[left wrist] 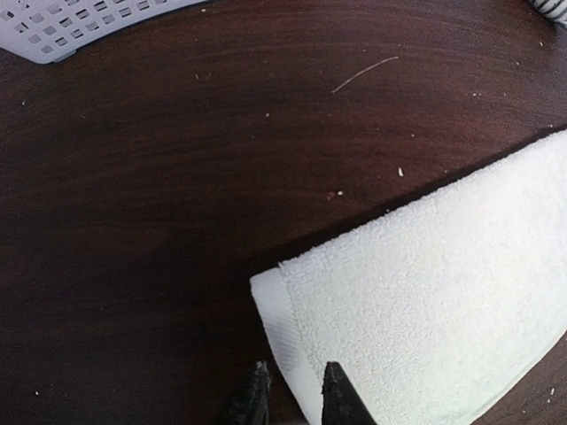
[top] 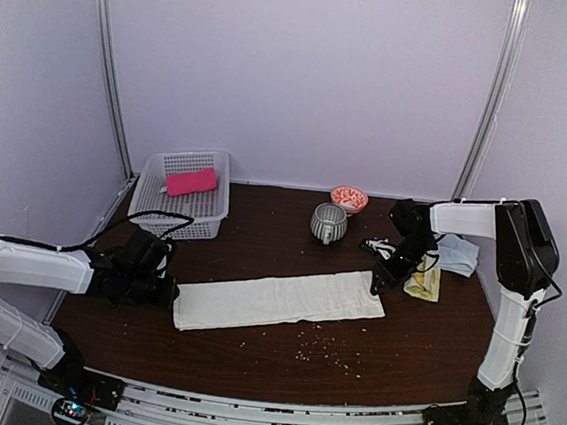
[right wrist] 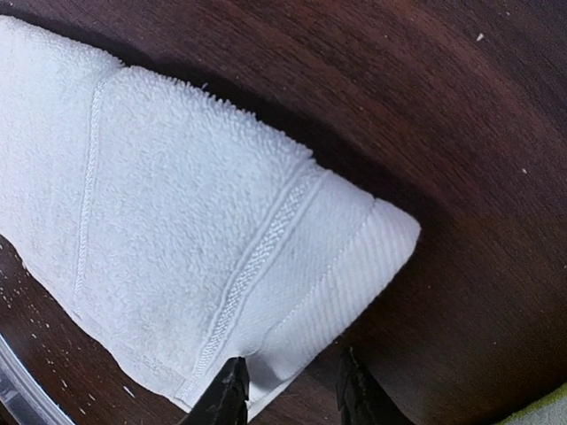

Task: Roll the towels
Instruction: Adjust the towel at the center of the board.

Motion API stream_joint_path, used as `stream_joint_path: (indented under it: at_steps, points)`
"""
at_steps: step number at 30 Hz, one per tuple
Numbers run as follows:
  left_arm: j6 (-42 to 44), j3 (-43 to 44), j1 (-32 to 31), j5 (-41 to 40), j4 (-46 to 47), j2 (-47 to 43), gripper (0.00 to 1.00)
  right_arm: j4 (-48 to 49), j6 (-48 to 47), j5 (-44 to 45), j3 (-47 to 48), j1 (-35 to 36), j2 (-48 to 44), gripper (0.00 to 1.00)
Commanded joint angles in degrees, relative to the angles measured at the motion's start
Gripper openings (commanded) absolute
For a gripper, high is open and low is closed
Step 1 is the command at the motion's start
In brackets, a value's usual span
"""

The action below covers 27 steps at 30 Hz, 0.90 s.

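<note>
At the left jaws, which stand a little apart, the short hem of the white towel [left wrist: 425, 301] lies between the tips. One tip is over cloth and the other over the bare desk [left wrist: 177, 221], and nothing is pinched. The right jaws are spread wider, and the opposite hemmed corner is straddled by them in the same way. Between the two pairs the towel is laid flat as a long folded strip.

It is judged light, soft and limp. It would likely sag and unfold if lifted by one point, and the terry would likely drag on the wood rather than slide. The firmer woven hem is judged the best hold, so that a roll can be started straight.

Beyond the left jaws a pink towel [top: 191, 181] is seen in a white basket [top: 150, 195]. Just beyond the right jaws a yellow towel [top: 424, 282] and a pale blue-grey towel [top: 457, 254] are heaped.
</note>
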Motion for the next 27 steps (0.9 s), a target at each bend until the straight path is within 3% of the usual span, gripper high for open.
stream_joint_path:
  at_steps: [1,6,11,14,27]
  points:
    - [-0.28,-0.50,0.30,0.12,2.32,1.38,0.21,1.21,-0.14,1.21,-0.97,3.15,2.00,0.34]
    - [-0.07,-0.49,0.25,-0.02,2.41,1.91,0.22,2.54,0.40,5.40,-1.82,5.18,3.13,0.27]
    - [0.08,-0.45,0.25,-0.07,2.57,2.51,0.22,3.79,0.79,12.52,-3.01,5.34,5.26,0.06]
    - [0.30,-0.47,0.28,-0.03,2.50,2.75,0.22,3.73,0.62,12.80,-3.15,4.25,3.43,0.00]
    - [1.39,-0.54,0.28,0.27,3.39,3.38,0.22,-6.07,-1.82,8.43,7.26,-3.05,-7.12,0.00]
